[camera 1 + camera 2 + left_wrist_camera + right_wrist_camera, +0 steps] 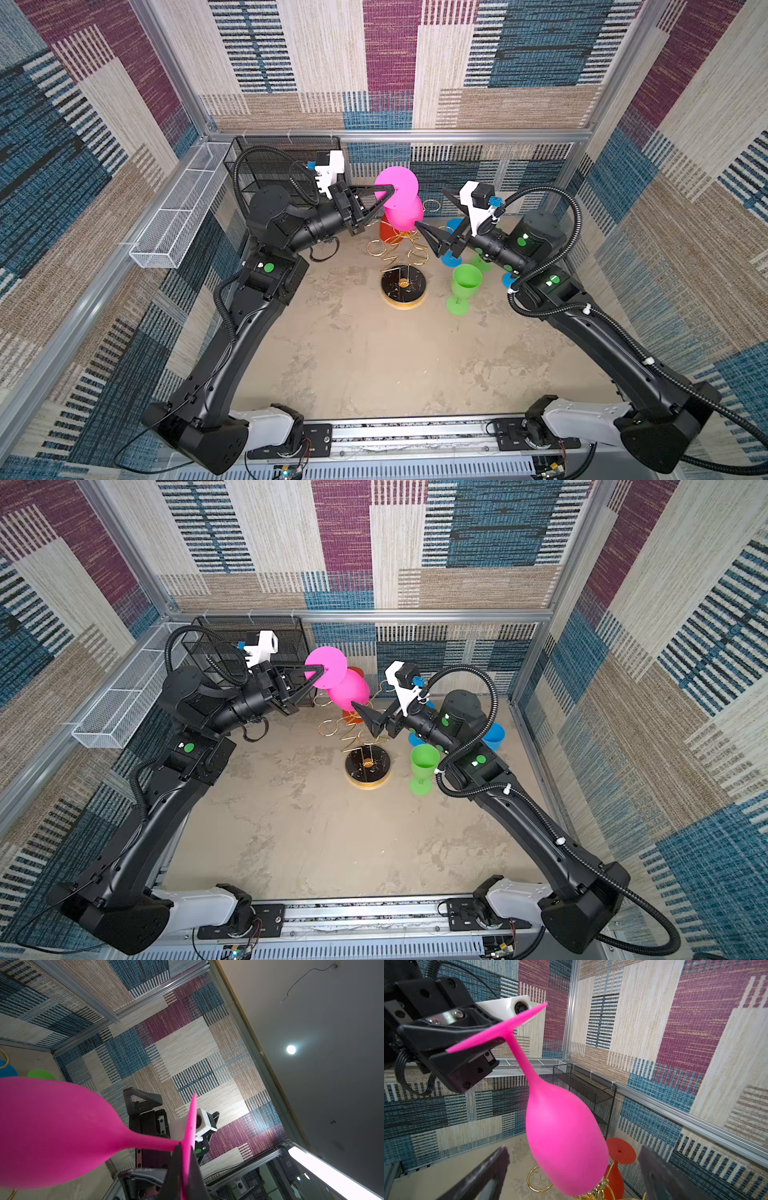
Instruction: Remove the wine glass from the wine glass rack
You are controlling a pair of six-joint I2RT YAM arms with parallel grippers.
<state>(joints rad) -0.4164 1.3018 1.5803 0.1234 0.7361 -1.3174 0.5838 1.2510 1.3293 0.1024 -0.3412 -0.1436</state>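
In both top views a pink wine glass (402, 210) (349, 692) hangs upside down and tilted over the wine glass rack, a gold wire stand (397, 249) on a round black base (404, 286) (368, 766). My left gripper (391, 190) (187, 1148) is shut on the rim of the glass's flat foot (500, 1028). My right gripper (430, 208) (574, 1153) is open, one finger on each side of the bowl (564, 1147) and clear of it. The bowl's lower end sits close over the rack's gold top (598, 1190); contact cannot be told.
An orange glass (388, 230) (618, 1155) hangs on the rack behind the pink one. A green glass (464, 284) stands upright right of the base, with blue glasses (451, 259) (494, 735) beyond it. A black mesh shelf (282, 162) and a white mesh basket (178, 216) line the back left.
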